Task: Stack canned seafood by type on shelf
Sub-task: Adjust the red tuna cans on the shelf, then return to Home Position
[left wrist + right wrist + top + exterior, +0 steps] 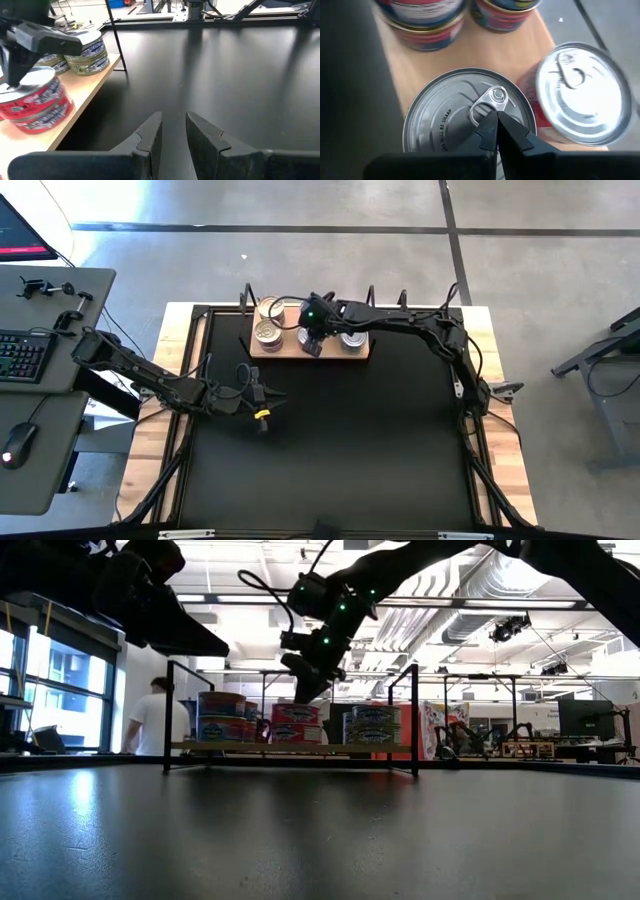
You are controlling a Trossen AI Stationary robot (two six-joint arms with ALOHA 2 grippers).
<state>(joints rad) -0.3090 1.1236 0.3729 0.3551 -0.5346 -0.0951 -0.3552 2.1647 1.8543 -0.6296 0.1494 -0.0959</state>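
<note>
The shelf (305, 355) is a wooden board at the mat's far edge with stacks of canned seafood on it: blue-labelled tins (220, 715), red-labelled tins (297, 723) and others (372, 725). My right gripper (493, 117) is shut and points down onto the silver lid of the top tin (465, 115) of the red stack (37, 102). Another red tin (580, 95) stands right beside it. My left gripper (173, 117) hovers over the mat left of centre (262, 402), open a little, with nothing between its fingers. My right gripper rests its shut fingertips (490, 125) on the top tin's lid, at the pull-tab ring (490, 100) near the lid's middle. The fingers slant down from above. The tin sits level on the tin below it, on the board.
A black mat (330, 450) covers the table inside a thin black frame with upright posts (415, 720) around the board. A desk with a keyboard (20, 355) and a mouse stands off the table's left side. A person (150, 720) stands in the room behind.
</note>
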